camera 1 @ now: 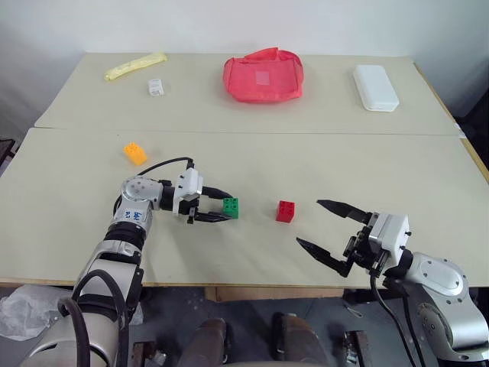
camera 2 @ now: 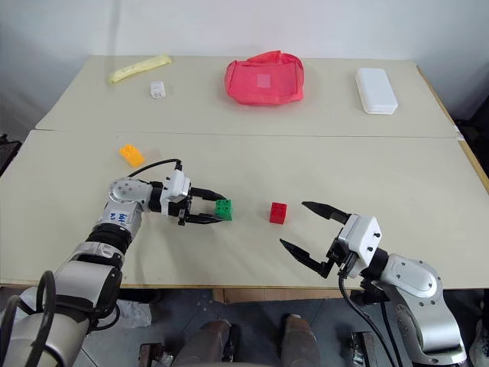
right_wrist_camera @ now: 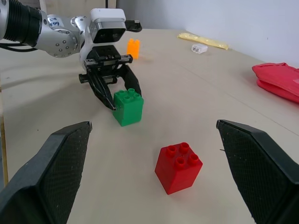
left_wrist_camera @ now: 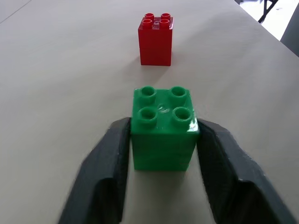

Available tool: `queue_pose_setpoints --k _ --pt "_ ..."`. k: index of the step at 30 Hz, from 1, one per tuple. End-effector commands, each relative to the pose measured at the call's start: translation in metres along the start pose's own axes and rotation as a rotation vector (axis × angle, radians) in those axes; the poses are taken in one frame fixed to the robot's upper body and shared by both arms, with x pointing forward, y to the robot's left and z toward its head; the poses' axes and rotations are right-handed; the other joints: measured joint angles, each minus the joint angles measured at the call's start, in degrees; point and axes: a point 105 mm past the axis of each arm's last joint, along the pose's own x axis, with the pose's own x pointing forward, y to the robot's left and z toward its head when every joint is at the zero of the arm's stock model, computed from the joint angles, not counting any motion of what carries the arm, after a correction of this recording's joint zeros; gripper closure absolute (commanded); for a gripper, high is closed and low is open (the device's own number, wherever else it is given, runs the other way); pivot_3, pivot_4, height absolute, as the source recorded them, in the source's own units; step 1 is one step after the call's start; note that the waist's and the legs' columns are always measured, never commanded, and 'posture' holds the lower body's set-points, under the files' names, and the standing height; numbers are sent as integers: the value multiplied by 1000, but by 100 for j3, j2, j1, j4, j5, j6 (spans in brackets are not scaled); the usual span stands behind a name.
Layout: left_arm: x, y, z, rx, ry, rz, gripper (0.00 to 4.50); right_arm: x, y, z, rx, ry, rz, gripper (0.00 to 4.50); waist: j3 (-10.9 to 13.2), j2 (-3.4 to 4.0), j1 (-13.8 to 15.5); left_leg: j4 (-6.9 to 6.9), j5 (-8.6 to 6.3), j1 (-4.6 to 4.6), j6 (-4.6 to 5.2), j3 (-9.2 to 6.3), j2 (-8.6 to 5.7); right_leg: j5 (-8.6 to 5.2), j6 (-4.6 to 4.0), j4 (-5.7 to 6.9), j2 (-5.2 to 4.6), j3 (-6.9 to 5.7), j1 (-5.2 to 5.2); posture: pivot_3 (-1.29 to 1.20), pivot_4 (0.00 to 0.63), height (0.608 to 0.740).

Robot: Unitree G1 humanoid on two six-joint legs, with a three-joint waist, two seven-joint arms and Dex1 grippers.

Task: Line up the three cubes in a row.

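**Green cube between left fingers; orange cube the outlier, on the left arm's side**

The left end effector pointed level toward the robot's right, with the green cube standing upright on the desk between its two fingers. In the left wrist view the fingers flanked the cube's side faces closely; whether they pressed it or had just let go could not be told. The red cube stood straight ahead along the end effector's pointing line, near the green cube but apart from it, so these two already formed a line running left to right across the desk.

The orange cube lay well apart, farther back and to the left, off that line. The left arm was judged clearly nearer to it.

The right end effector hovered beside the red cube with fingers spread wide, holding nothing.
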Motion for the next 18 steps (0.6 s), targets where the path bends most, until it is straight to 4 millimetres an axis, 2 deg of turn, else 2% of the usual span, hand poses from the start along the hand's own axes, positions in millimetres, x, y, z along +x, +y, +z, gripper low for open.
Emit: queue_pose_setpoints --k 1,2,3,5,6,9,12,15,17,18 --pt "-26 18 19 54 -74 164 877 6 2 5 -10 -37 22 0 1 -1 -20 0 0 0 0 0 0 0 0 0 0 0 0 0 150 740" --pt "-36 18 20 57 -84 209 559 7 2 3 -2 -41 28 0 1 -2 -35 0 0 0 -1 0 2 0 0 0 0 3 -2 0 150 740" --pt "-49 16 20 52 -86 256 559 10 4 2 2 -46 38 0 1 -2 -65 -1 0 0 -1 0 5 0 0 0 0 4 -3 0 150 740" --pt "-82 -2 16 7 -87 365 559 17 6 1 27 -81 60 0 0 0 -179 -8 -1 4 -4 0 12 0 -1 -1 -15 11 -5 0 150 740" --pt "-92 -10 17 -16 -88 403 559 20 6 2 39 -98 66 0 0 1 -251 -13 -3 7 -9 1 17 -3 -5 0 -19 15 -5 0 150 740" --pt "-116 -42 17 -81 -87 570 23 27 9 3 57 -117 114 0 3 4 -278 -13 -9 6 -20 -10 33 -8 -16 0 -23 34 -5 0 150 740" --pt "-137 -72 10 -157 -56 781 23 32 14 1 68 -122 165 0 3 3 -203 -6 -11 9 -22 -23 36 -8 -18 -13 -26 32 14 0 150 740" --pt "-174 -85 0 -230 -91 1107 23 36 16 2 66 -137 196 0 2 4 -72 -4 -11 13 -23 -29 35 -8 -19 -42 -27 29 22 0 150 740" --pt "-207 -102 -10 -271 -118 1389 23 41 15 3 64 -153 199 0 -1 -2 -5 -4 -10 15 -25 -32 34 -7 -17 -49 -26 27 26 0 150 740" --pt "-217 -112 -14 -291 -125 1482 23 42 15 3 56 -161 199 0 -3 -5 -4 -4 -9 17 -27 -32 34 -7 -17 -47 -25 25 26 0 150 740"
